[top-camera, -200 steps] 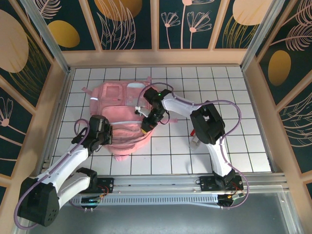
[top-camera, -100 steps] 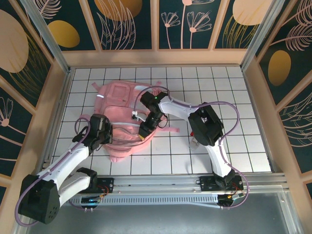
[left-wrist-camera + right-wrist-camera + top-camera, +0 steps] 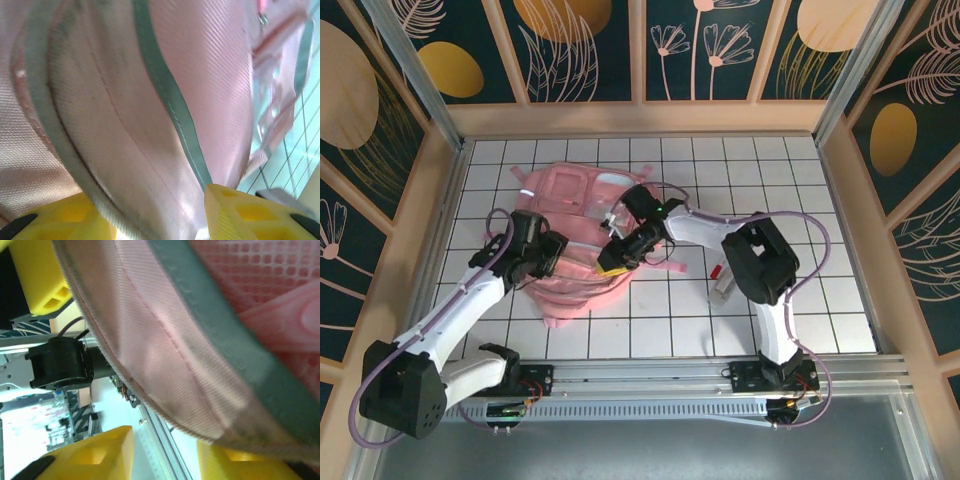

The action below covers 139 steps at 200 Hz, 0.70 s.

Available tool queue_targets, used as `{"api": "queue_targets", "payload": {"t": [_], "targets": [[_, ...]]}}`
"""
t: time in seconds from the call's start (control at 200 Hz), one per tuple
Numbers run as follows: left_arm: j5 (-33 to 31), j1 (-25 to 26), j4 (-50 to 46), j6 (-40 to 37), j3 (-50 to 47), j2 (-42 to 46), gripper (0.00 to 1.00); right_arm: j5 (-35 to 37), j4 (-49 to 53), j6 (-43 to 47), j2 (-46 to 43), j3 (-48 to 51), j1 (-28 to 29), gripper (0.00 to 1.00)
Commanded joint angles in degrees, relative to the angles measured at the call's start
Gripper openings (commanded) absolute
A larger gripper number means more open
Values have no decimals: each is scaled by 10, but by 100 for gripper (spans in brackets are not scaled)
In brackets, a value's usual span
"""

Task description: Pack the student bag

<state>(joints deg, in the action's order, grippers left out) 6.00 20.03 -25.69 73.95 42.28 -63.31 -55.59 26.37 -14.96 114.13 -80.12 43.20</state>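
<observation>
From above I'm seeing the tiled worktop (image 3: 800,190) carrying the crumpled bag (image 3: 570,195), left of centre. The left hand (image 3: 548,252) is part open over its left side; that wrist camera is showing a fabric fold lying loose between parted yellow fingers (image 3: 75,215). The right hand (image 3: 617,258) is meeting the near-right edge; its camera is showing parted fingers (image 3: 95,455) under a seam, so I cannot tell its grip. A small stick (image 3: 722,281) is lying beside the right arm.
</observation>
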Motion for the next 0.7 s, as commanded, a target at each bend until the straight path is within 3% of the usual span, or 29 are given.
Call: {"api": "queue_targets", "payload": {"t": [0.0,0.165,0.345,0.415,0.46,0.525,0.601,0.691], "targets": [[44,31,-74,-108,27,14,46,66,-22,-32,-63,28,-15,42],[8,127,-118,-78,32,17,46,210,-21,-58,-133,87,-22,48],[-38,244,-89,-32,42,-7,46,391,-31,-123,-180,108,-30,49],[-59,282,-76,-27,57,-36,46,454,-39,-168,-190,107,-37,54],[-77,300,-75,-24,70,-59,46,448,-36,-191,-189,100,-52,64],[-98,312,-74,-33,88,-92,46,370,-72,-240,-191,134,-83,78],[-128,314,-81,-38,109,-122,46,268,-185,-329,-209,208,-115,76],[-168,314,-90,-36,128,-146,47,315,-123,-334,-190,163,-106,77]]}}
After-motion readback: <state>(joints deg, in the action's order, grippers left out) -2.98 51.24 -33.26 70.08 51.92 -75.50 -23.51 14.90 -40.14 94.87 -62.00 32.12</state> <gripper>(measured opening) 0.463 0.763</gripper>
